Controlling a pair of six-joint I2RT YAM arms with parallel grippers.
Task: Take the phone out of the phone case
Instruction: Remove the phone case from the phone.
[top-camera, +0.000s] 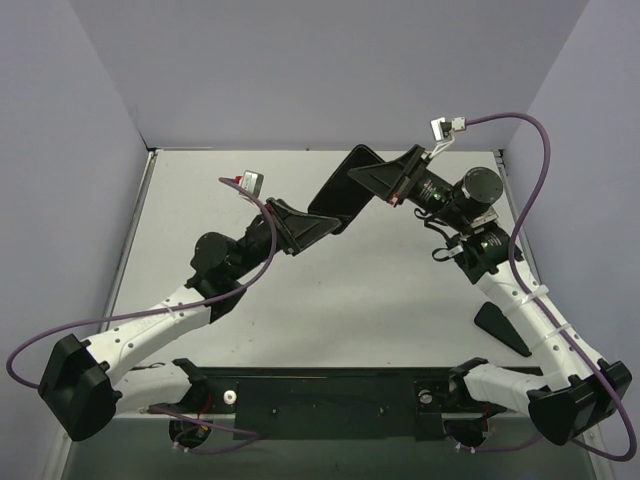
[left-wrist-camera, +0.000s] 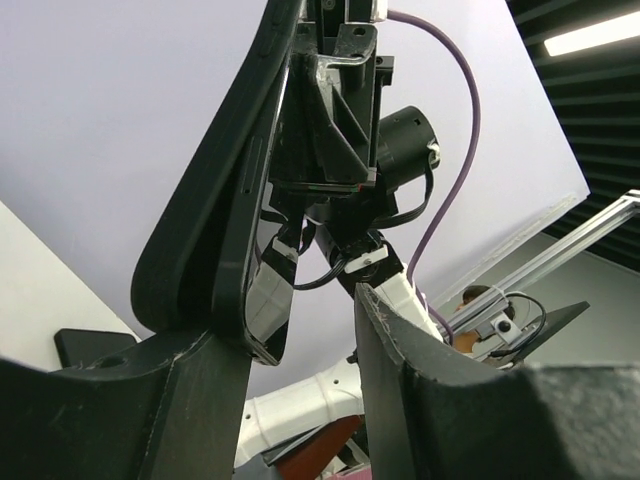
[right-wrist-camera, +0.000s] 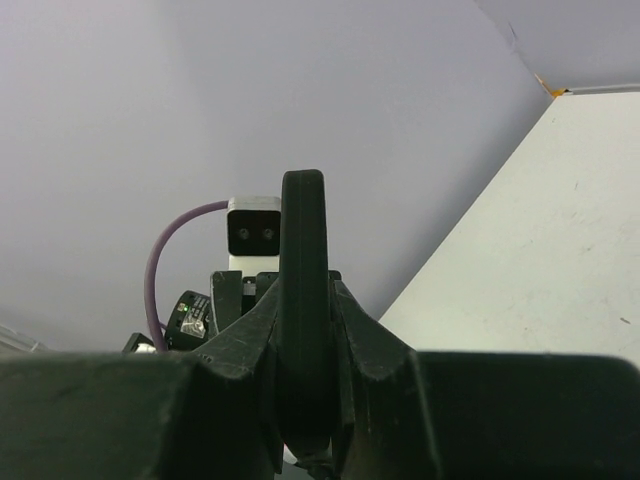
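- Now, nearest us, we see the left gripper (top-camera: 298, 228) spread, its fingers (left-wrist-camera: 400, 360) straddling the phone case (top-camera: 345, 195) at its near end.
- Case held mid-air, long axis slanting away rightward between both arms.
- Farthest, the right gripper (top-camera: 400, 182) pinches the far end (edge-on, our anchor).

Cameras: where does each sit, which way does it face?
Top external: above and behind the arms, looking down at the table; left arm and right arm show, meeting at the lifted phone case.
Left wrist: on the left arm, aimed up along the left end effector at the case's edge; own fingers show.
Right wrist: on the right arm, facing the wall; right end effector clamps the case.
Shared: the case, in all three.
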